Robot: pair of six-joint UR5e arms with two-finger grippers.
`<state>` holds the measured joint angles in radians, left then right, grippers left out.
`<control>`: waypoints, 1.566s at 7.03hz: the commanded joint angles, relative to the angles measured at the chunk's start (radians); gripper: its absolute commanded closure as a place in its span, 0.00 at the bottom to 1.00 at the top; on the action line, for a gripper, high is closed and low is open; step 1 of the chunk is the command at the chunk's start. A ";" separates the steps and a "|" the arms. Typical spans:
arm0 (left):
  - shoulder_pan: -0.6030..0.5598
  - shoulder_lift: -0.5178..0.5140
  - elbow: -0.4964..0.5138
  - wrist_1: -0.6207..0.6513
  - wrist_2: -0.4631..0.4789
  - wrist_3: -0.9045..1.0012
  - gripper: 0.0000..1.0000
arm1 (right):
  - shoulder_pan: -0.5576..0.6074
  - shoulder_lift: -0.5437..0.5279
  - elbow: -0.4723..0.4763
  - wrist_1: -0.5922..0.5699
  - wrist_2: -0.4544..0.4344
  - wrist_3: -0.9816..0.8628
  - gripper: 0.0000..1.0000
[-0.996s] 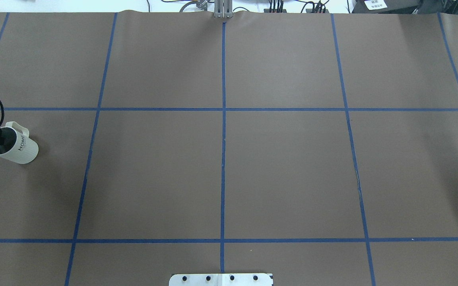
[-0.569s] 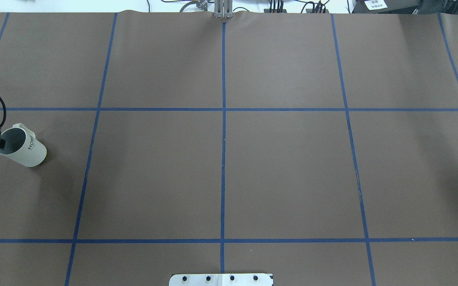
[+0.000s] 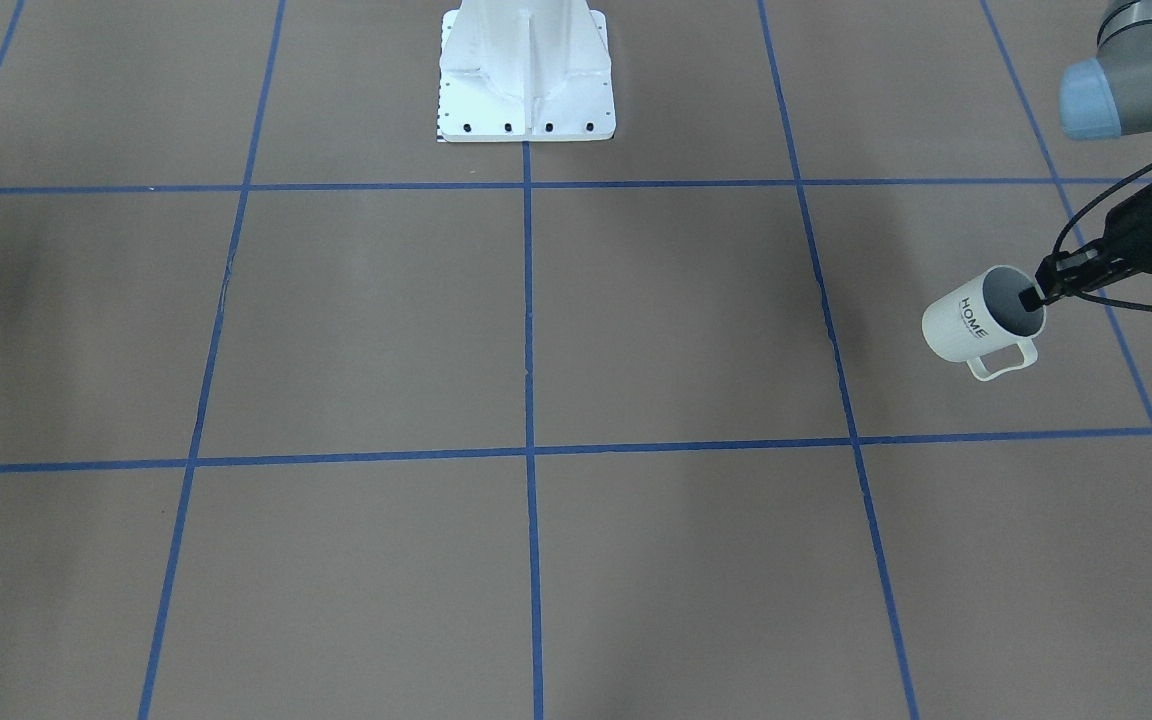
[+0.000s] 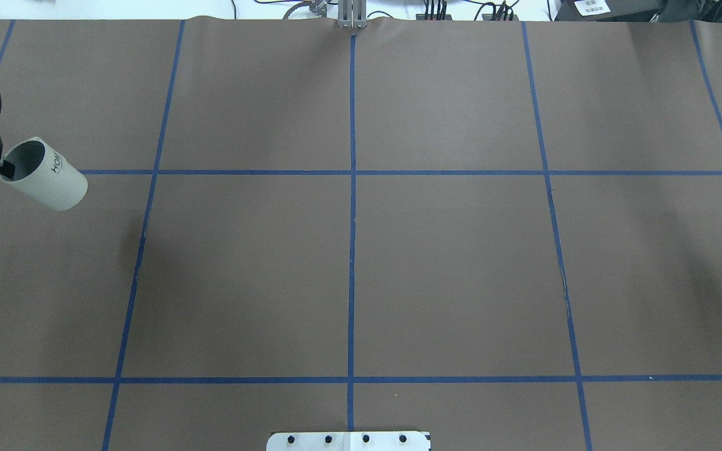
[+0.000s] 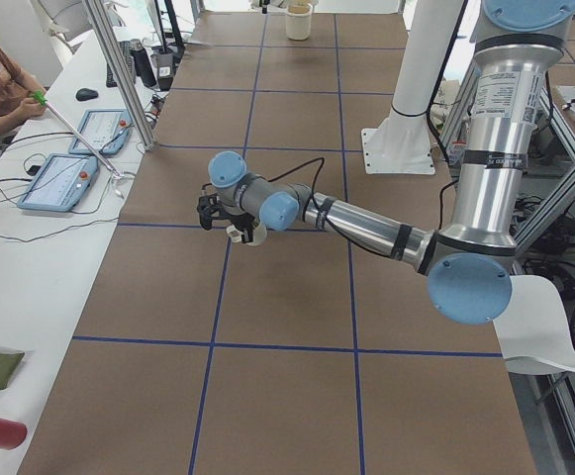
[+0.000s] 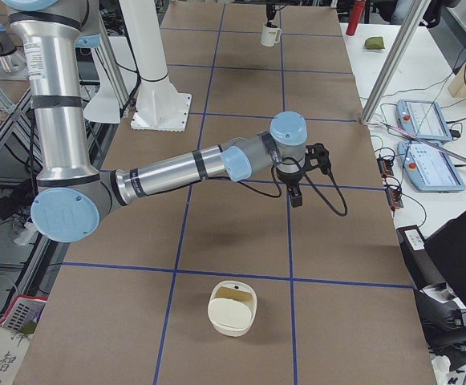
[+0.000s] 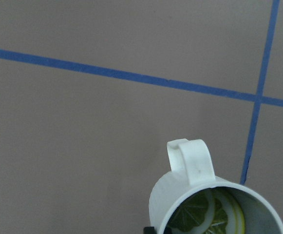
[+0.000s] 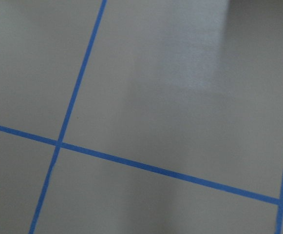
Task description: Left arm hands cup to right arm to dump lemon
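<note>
The cup [image 3: 966,325] is smooth, glossy cream ceramic with a squarish loop handle and black "HOME" lettering. It hangs tilted above the table's left end. The left gripper [image 3: 1034,297] has its thin black fingers clamped on the rim, one inside the grey bore. Down in the cup lies the lemon [image 7: 199,217], a thin, wet-looking, yellow-green slice with clear segments.

The table [image 4: 449,263] is matte brown paper, squared off with blue tape [image 4: 352,250]. A white metal pedestal [image 3: 526,80] is bolted on at the robot's side.

Far along, the right gripper [image 6: 295,195] hangs over bare paper, its fingers wide open. Beyond it sits a cream tub [image 6: 233,309]. A white bench [image 5: 30,257] carries tablets [image 5: 57,183].
</note>
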<state>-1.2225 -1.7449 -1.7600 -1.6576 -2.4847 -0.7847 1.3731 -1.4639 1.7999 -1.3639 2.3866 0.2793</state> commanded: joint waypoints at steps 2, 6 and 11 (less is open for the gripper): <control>-0.022 -0.259 0.032 0.282 -0.002 -0.167 1.00 | -0.205 0.179 0.003 0.052 -0.167 0.164 0.00; 0.076 -0.430 0.103 0.277 0.050 -0.532 1.00 | -0.489 0.249 0.019 0.389 -0.519 0.372 0.01; 0.238 -0.629 0.246 0.208 0.064 -0.919 1.00 | -0.866 0.295 0.030 0.545 -1.088 0.272 0.01</control>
<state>-1.0088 -2.3279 -1.5465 -1.4452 -2.4206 -1.6487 0.5964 -1.2026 1.8304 -0.7971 1.4320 0.5864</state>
